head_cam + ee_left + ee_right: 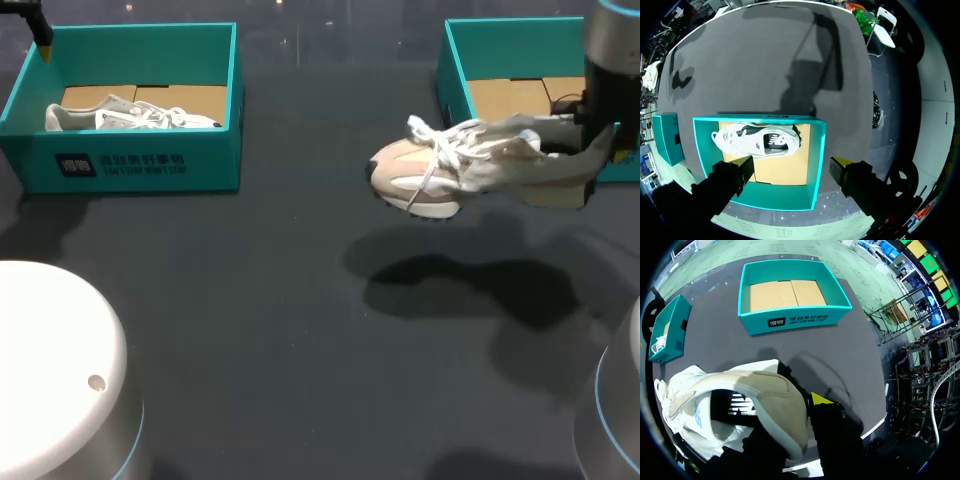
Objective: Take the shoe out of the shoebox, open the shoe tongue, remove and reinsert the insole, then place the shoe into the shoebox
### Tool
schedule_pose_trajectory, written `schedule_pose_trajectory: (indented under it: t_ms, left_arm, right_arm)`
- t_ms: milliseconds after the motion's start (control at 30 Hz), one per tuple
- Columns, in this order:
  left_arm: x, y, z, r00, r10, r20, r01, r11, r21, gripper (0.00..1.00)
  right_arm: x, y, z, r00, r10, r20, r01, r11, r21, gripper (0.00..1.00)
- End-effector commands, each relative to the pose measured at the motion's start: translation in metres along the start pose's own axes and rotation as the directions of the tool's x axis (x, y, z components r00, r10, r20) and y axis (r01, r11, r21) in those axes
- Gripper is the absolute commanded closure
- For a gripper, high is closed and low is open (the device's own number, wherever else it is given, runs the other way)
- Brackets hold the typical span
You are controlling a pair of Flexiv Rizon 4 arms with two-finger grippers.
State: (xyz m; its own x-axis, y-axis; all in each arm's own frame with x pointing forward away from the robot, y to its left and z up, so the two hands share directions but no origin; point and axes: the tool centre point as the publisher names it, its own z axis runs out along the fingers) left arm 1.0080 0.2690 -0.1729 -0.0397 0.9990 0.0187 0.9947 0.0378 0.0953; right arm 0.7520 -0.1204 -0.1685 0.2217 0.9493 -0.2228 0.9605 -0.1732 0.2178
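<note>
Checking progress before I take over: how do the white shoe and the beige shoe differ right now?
The white shoe lies inside the left shoebox; the beige shoe hangs above the table, outside the empty right shoebox. The right gripper holds the beige shoe by its heel; nothing touches the white shoe. Both are lace-up sneakers with white laces.

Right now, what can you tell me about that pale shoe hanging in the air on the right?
The shoe is a lace-up sneaker in pale pink and beige with white panels, loose white laces and a white sole; the upper looks like suede and mesh. The right hand grips it at the heel and holds it roughly level above the dark table, toe toward the middle, with its shadow below. It touches nothing else, and hangs just in front of the empty teal shoebox.
</note>
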Motion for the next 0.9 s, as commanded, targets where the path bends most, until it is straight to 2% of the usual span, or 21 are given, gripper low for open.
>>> schedule_pose_trajectory:
  t_ms: [33, 167, 233, 700, 900]
  left_arm:
    - [0.001, -0.001, 0.0, 1.0, 0.001, -0.001, -0.001, 1.0, -0.003, 0.0]
    - [0.001, -0.001, 0.0, 1.0, 0.001, -0.001, -0.001, 1.0, -0.003, 0.0]
    - [0.001, -0.001, 0.0, 1.0, 0.001, -0.001, -0.001, 1.0, -0.003, 0.0]
    - [0.001, -0.001, 0.0, 1.0, 0.001, -0.001, -0.001, 1.0, -0.003, 0.0]
    - [0.001, -0.001, 0.0, 1.0, 0.001, -0.001, -0.001, 1.0, -0.003, 0.0]
  right_arm:
    - [0.031, -0.027, 0.001, 0.999, -0.002, 0.052, 0.004, 0.999, -0.034, 1.0]
    - [0.048, -0.047, 0.01, 0.999, 0.012, 0.047, -0.01, 0.999, -0.031, 1.0]
    - [0.056, -0.06, 0.017, 1.0, 0.02, 0.0, -0.02, 1.0, 0.009, 1.0]
    - [0.056, -0.06, 0.017, 1.0, 0.02, 0.0, -0.02, 1.0, 0.009, 1.0]
    - [0.109, -0.104, 0.04, 0.997, -0.063, 0.032, 0.062, 0.998, 0.02, 1.0]
